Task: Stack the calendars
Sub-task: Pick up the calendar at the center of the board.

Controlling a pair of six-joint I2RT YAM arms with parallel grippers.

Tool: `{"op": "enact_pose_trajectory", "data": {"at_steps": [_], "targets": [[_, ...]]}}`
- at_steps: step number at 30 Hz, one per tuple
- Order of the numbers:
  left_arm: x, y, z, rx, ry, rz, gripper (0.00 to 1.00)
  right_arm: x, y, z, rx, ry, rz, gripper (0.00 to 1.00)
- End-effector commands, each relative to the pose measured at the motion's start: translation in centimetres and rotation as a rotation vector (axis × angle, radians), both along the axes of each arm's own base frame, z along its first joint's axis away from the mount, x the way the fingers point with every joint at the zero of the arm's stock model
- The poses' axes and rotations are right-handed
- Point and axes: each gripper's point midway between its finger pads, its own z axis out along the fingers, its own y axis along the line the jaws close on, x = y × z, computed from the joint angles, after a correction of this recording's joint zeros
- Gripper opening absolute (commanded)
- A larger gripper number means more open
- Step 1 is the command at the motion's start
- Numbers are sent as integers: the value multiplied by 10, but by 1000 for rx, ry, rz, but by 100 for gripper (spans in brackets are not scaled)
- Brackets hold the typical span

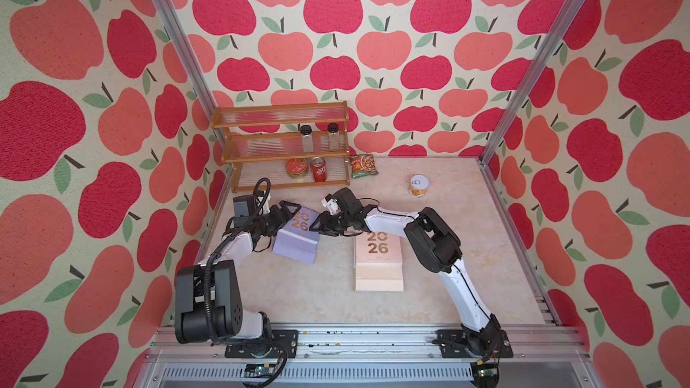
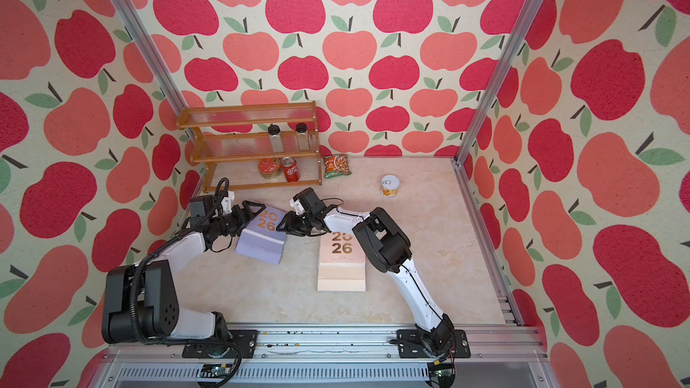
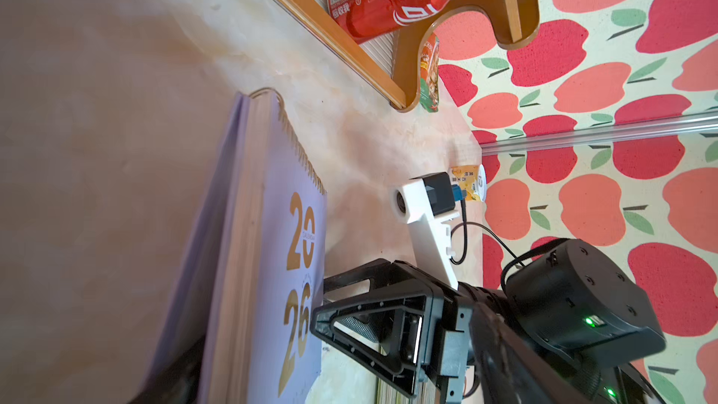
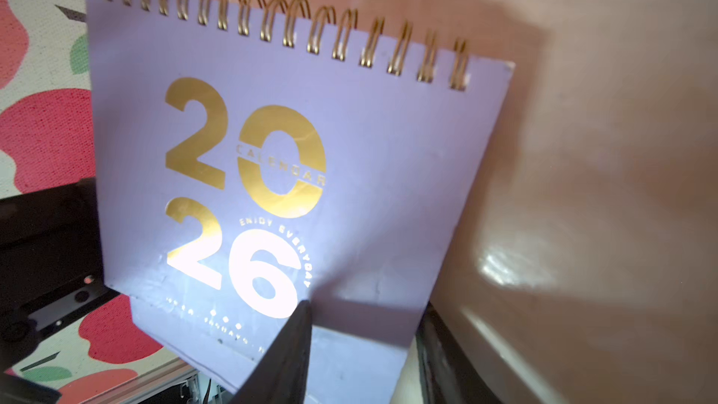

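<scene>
A lilac calendar (image 1: 298, 235) (image 2: 263, 233) with a gold "2026" stands tent-like on the table, left of centre in both top views. My left gripper (image 1: 286, 218) is open at its left edge. In the left wrist view one finger (image 3: 176, 375) lies against the back leaf and the other stands apart from the cover. My right gripper (image 1: 317, 227) (image 4: 365, 359) is shut on the lilac calendar's right lower corner (image 4: 361, 347). A pink calendar (image 1: 378, 250) (image 2: 341, 248) stands on its own pale base, partly under the right arm.
A wooden shelf rack (image 1: 280, 136) at the back left holds two jars (image 1: 306, 138), a round tin (image 1: 297, 166) and a red can (image 1: 318, 169). A green snack packet (image 1: 363, 166) leans beside it. A pull-tab can (image 1: 418, 186) stands at the back right. Walls enclose the table.
</scene>
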Motion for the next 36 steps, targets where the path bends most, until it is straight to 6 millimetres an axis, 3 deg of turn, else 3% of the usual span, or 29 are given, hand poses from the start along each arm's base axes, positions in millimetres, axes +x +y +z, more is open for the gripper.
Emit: {"op": "enact_pose_trajectory", "data": {"at_steps": [1, 8, 9, 12, 14, 22, 26, 31, 36], "targets": [[-10, -16, 14, -40, -32, -90, 73, -4, 10, 10, 83, -14, 41, 45], [-16, -12, 10, 11, 3, -88, 49, 1, 3, 13, 69, -48, 47, 45], [-16, -11, 10, 19, 5, -87, 43, 3, 2, 14, 69, -55, 48, 45], [-16, -7, 9, 41, 19, -74, 9, 5, 0, 18, 68, -77, 57, 45], [-16, -6, 10, 56, 20, -74, 0, 6, -2, 20, 67, -88, 61, 45], [-17, 2, 21, 119, 35, -58, 0, 11, -5, 42, 64, -163, 79, 45], [-17, 9, 59, 142, -55, -35, 0, 21, -14, 70, 67, -242, 70, 49], [-21, 13, 115, 94, -209, -45, 0, 38, -40, 112, 98, -331, 37, 54], [-30, 2, 142, 52, -320, -130, 0, 32, -69, 165, 259, -406, 45, 56]]}}
